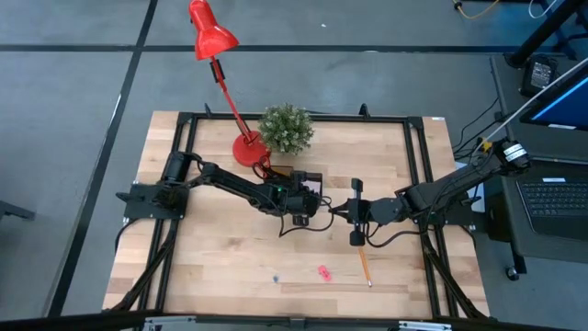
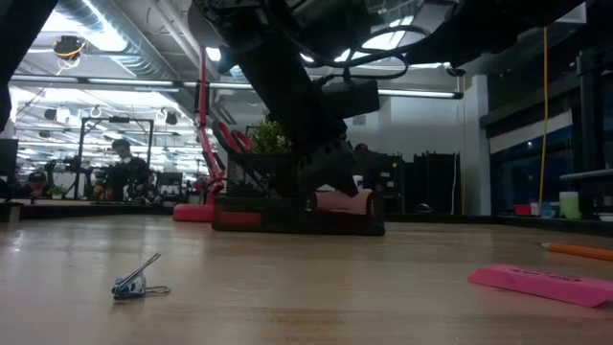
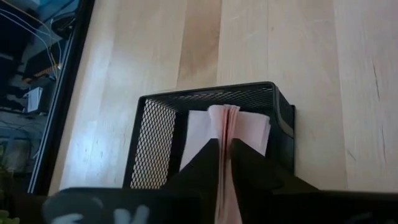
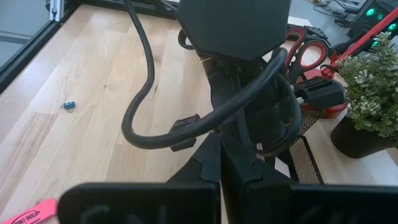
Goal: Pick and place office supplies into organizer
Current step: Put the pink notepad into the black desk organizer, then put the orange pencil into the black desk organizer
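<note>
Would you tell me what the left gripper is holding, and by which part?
The left gripper pinches the pink sticky-note pad by its near edge, over the organizer.

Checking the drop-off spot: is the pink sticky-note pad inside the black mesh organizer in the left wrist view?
Yes, the pink sticky-note pad stands on edge inside the black mesh organizer, between the left gripper's jaws.

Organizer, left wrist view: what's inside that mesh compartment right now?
A pink sticky-note pad stands on edge inside the black mesh organizer, with the left gripper jaws pinching it. The compartment floor beneath is hidden by the pad and gripper.
</note>
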`<action>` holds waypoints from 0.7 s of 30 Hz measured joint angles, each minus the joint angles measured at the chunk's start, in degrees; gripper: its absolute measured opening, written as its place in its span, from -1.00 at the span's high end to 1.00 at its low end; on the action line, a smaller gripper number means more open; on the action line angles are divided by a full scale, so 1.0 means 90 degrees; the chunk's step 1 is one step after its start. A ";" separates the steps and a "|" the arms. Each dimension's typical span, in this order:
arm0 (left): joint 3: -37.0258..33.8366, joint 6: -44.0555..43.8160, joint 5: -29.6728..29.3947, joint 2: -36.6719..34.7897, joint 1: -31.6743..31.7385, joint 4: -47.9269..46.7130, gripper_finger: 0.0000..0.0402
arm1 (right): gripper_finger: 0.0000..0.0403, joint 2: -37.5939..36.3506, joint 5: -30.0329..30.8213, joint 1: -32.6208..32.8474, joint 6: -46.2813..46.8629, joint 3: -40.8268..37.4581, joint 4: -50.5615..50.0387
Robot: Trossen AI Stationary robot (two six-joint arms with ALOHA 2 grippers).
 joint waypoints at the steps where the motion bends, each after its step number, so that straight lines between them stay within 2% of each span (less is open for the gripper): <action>1: 0.0000 0.0002 -0.0002 0.0000 0.0000 -0.0001 0.78 | 0.99 0.0000 -0.0002 0.0000 0.0006 0.0000 0.0000; 4: 0.0000 0.0097 -0.0105 0.0000 -0.0017 0.0011 0.67 | 0.99 0.0000 -0.0002 0.0000 0.0010 0.0000 0.0000; 10: 0.0000 0.0386 -0.0912 -0.0151 -0.0159 0.0039 0.51 | 0.99 0.0000 -0.0002 0.0000 0.0050 0.0000 0.0003; 14: 0.0002 0.0359 -0.0631 -0.0231 -0.0209 0.0075 0.46 | 0.99 0.0002 -0.0002 0.0000 0.0136 0.0000 0.0005; 21: 0.0000 0.0748 -0.0651 -0.0756 -0.0454 -0.0003 0.46 | 0.99 0.0002 -0.0087 -0.0002 0.0139 0.0000 0.0011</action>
